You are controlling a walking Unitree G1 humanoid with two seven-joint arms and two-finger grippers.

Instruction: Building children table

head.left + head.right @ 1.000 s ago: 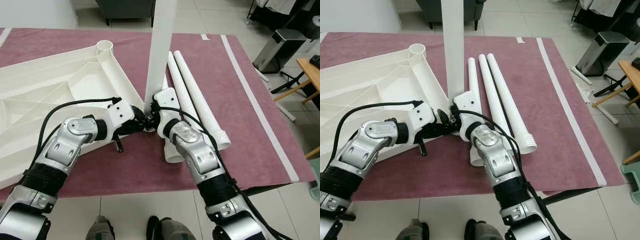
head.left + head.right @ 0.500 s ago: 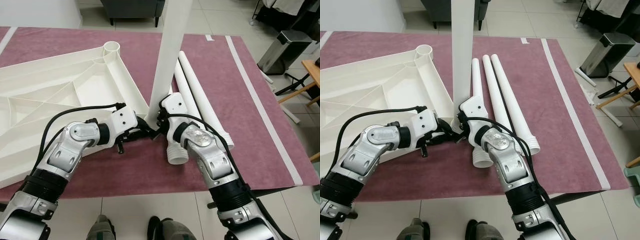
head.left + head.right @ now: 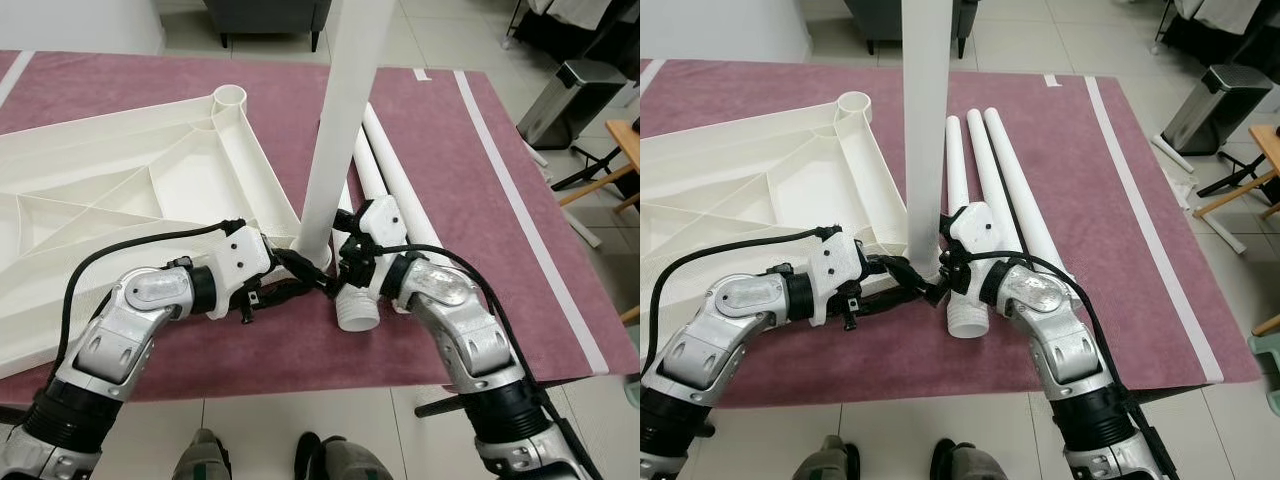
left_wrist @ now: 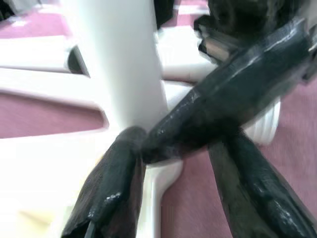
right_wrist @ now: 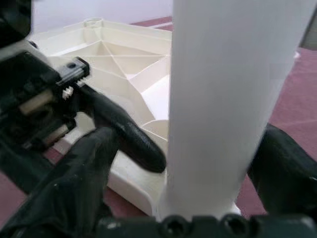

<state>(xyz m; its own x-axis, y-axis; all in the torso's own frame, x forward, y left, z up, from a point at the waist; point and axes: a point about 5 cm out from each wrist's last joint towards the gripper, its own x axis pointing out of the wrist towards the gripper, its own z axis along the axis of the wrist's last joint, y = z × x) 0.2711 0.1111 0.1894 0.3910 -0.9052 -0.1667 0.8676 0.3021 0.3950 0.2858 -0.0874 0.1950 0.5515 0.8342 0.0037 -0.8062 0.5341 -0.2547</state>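
- The upright table leg (image 3: 927, 130) stood on end at the near corner of the upturned white tabletop (image 3: 750, 180), its foot right between the two grippers.
- The right gripper (image 3: 943, 272) had the leg's base between its two black fingers (image 5: 86, 178), one on each side of the tube as the right wrist view showed, but it stood open, not clamped on the leg.
- The left gripper (image 3: 910, 280) came in from the other side, fingers (image 4: 111, 193) spread apart, one tip touching the leg's base; nothing was gripped in it as far as could be judged.
- Just beyond the right gripper, three loose table legs (image 3: 995, 180) lay side by side on the maroon rug (image 3: 1120, 200), the nearest one's ribbed end (image 3: 968, 322) beside the right wrist.
- Progress, as a judgement: one leg was being seated in a corner socket, three were waiting, and the far corner socket (image 3: 852, 103) was empty. So an early stage.
- Hard to tell: whether the leg was fully home in its socket, since the fingers covered the joint; the leg's top was cut off by the frame.
- Further out, a metal bin (image 3: 1205, 100) and a chair base (image 3: 925, 20) stood on the tiled floor (image 3: 1060, 40).
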